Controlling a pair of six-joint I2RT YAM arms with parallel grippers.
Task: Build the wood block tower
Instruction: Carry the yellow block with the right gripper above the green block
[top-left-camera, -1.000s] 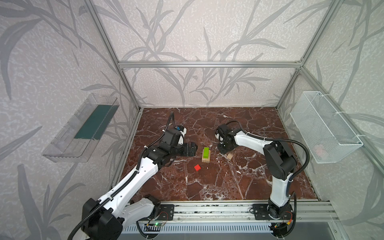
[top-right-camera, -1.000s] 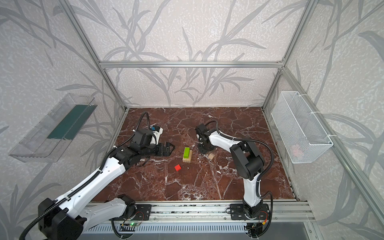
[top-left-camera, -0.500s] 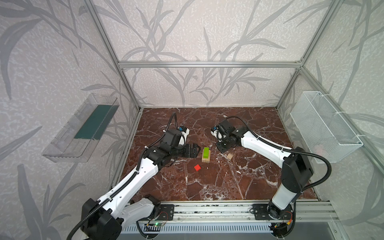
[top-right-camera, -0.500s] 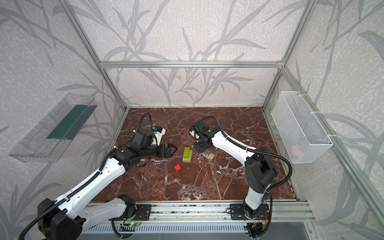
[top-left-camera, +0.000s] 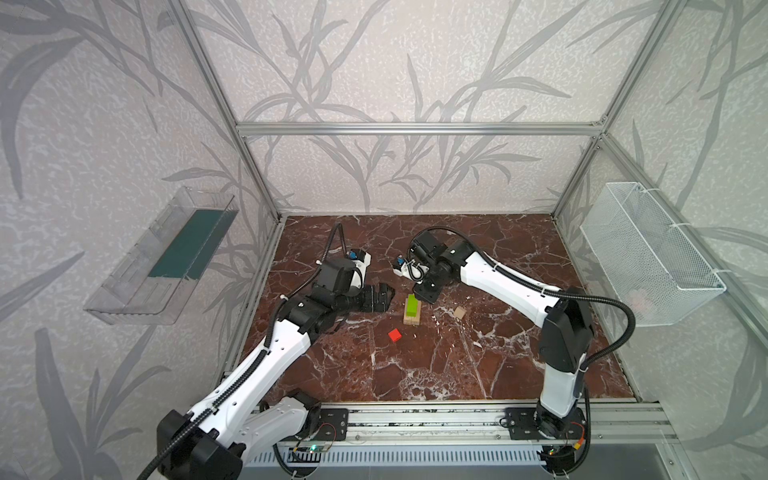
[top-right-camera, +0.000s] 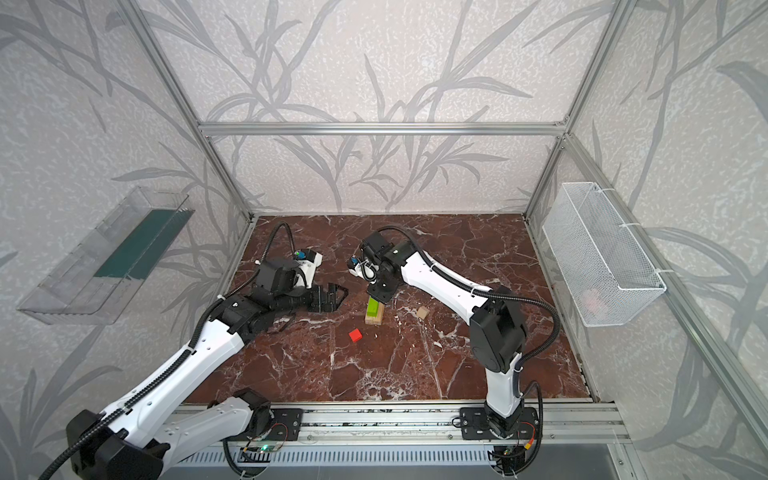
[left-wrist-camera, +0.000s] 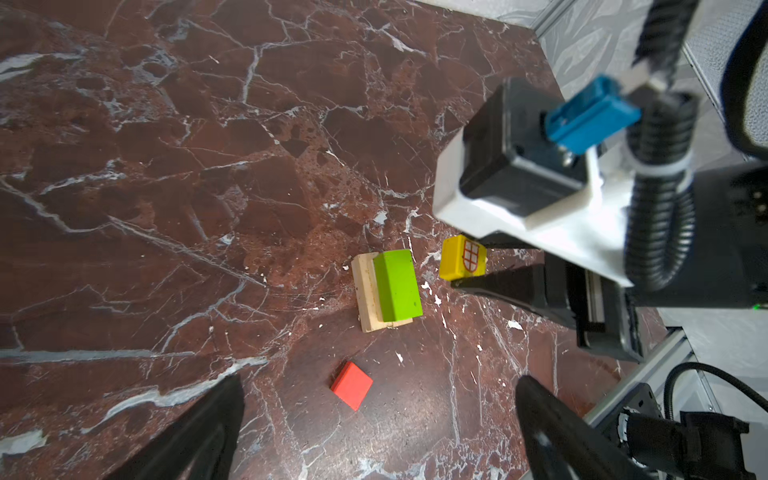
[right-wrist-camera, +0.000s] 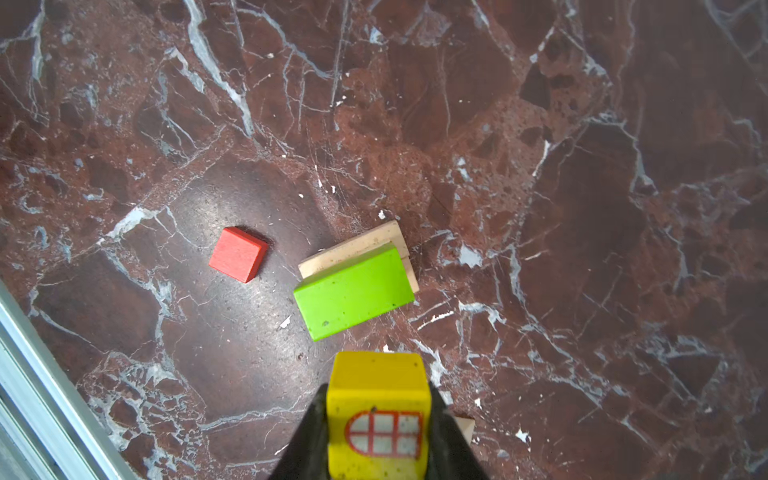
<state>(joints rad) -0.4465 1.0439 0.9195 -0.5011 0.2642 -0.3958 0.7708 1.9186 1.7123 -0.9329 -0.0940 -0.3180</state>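
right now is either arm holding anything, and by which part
The right gripper holds the yellow cube, jaws on two opposite side faces. The left gripper is open and empty.

White arms, black joints, ribbed black cables, blue connectors.

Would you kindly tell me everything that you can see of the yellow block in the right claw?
The yellow block looks like painted wood, roughly cube-shaped, with softened edges and a few dark specks. One face bears an arched window drawn in red lines over pale panes. The right claw clamps it by two opposite sides, apparently clear of the marble floor. It hangs near one end of the green bar, apart from it; only the claw touches it.
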